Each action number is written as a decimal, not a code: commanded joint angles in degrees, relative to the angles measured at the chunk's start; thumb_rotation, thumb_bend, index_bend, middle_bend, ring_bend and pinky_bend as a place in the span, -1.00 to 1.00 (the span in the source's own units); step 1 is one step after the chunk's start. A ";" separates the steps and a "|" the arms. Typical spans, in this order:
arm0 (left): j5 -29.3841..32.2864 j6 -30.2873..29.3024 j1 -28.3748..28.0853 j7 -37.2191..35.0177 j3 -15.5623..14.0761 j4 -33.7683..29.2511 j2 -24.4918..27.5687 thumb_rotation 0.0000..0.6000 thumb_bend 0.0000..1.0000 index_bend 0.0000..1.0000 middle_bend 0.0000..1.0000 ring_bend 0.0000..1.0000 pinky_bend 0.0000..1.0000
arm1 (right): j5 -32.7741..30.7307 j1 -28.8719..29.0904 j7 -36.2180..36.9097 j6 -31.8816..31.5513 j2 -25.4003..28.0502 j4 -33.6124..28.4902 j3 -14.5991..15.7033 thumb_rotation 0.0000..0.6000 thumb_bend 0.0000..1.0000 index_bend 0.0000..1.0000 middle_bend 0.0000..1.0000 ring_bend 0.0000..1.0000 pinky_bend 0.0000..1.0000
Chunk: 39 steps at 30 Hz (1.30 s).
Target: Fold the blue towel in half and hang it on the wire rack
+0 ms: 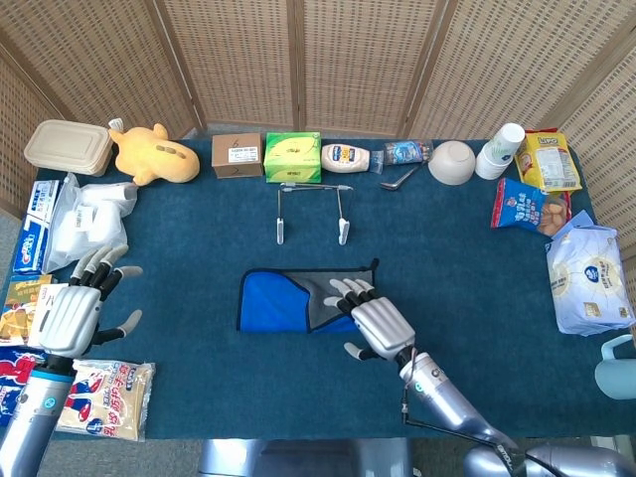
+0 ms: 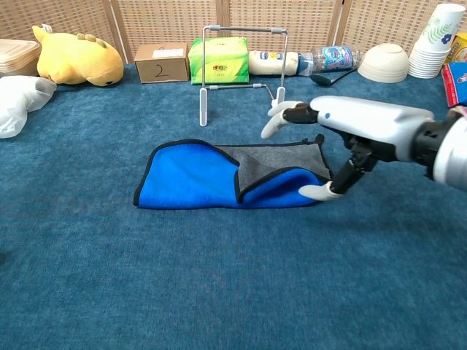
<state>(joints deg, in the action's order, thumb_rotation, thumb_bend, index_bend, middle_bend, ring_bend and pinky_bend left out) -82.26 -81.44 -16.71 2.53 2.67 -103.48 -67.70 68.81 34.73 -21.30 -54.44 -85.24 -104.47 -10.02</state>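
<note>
Towel (image 1: 298, 300): blue with a grey underside, lying on the table (image 1: 199, 378) at centre, loosely folded, the right part turned back so the grey shows. Dark edging all round.

Rack (image 1: 310, 211): wire frame, upright, behind the towel and apart from it, nothing hanging on it.

Right hand (image 1: 373, 320): over the towel's right end, palm down, fingers (image 2: 273, 122) spread above the grey flap, thumb low at the blue rolled edge. It grasps nothing; whether the thumb touches the cloth cannot be told.

Left hand (image 1: 78, 310): far left near the table edge, released, fingers apart, holding nothing. Seen in the head view only.

Back row, left to right: lidded container (image 1: 68, 146), yellow plush (image 1: 151, 154), cardboard box (image 1: 237, 155), green tissue box (image 1: 292, 156), mayonnaise bottle (image 1: 347, 157), water bottle (image 1: 406, 151), spoon (image 1: 399, 179), white bowl (image 1: 451, 161), stacked cups (image 1: 500, 149).

Right side: snack packets (image 1: 532, 204), white bag (image 1: 588, 276).

Left side: plastic bag (image 1: 87, 221), assorted packets (image 1: 99, 393).
</note>
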 commanded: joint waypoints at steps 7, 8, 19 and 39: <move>0.42 0.93 0.13 -1.19 0.59 0.45 -0.30 1.00 -0.22 -0.45 -0.78 -1.00 -1.00 | -2.71 2.97 -3.53 -0.09 -4.34 2.22 -0.22 1.00 -0.43 -0.63 -0.91 -1.00 -1.00; 0.49 1.02 0.14 -1.31 0.69 0.59 -0.36 1.00 -0.22 -0.45 -0.78 -1.00 -1.00 | -3.10 3.41 -3.96 0.10 -4.92 2.59 -0.21 1.00 -0.43 -0.63 -0.91 -1.00 -1.00; 1.20 2.39 0.45 -3.01 1.19 1.46 -0.11 1.00 -0.22 -0.46 -0.80 -1.00 -1.00 | -3.63 7.53 -5.53 1.35 -11.50 10.09 -0.17 1.00 -0.42 -0.62 -0.91 -1.00 -1.00; 0.77 2.72 1.04 -3.19 1.90 1.44 -0.03 1.00 -0.22 -0.46 -0.80 -1.00 -1.00 | -2.36 8.58 -3.54 0.23 -14.39 17.00 1.20 1.00 -0.20 -0.50 -0.89 -1.00 -1.00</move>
<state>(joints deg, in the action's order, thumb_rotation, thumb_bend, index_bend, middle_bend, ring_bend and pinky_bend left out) -81.48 -78.72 -15.68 -0.66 4.56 -102.04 -67.72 66.43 43.32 -24.86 -54.20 -99.62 -87.49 -8.84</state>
